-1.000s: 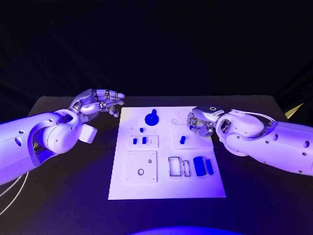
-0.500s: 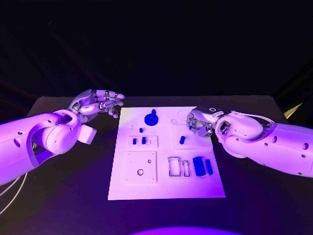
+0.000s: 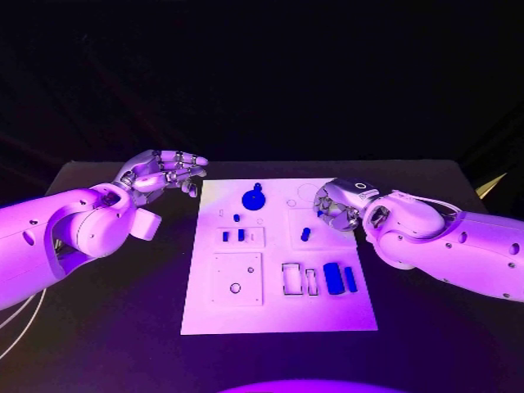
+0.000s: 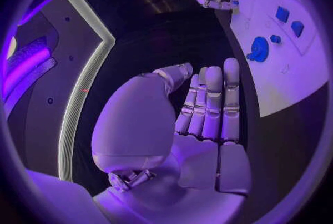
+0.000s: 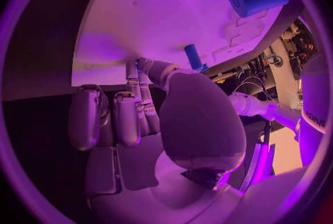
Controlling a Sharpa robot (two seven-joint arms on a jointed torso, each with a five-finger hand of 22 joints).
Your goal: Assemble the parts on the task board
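The right hand (image 3: 336, 205) pinches a small blue peg (image 5: 193, 58) over the task board's (image 3: 277, 315) right edge. The left hand (image 3: 162, 173) hovers off its far left corner, fingers loosely curled and holding nothing. Judged next: lowering the peg into its socket, which calls for careful alignment

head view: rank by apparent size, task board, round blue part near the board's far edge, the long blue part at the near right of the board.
1. task board, by far the largest.
2. round blue part.
3. long blue part.

The last two look close in size; the round part lies farther from the camera, so that order is unsure.
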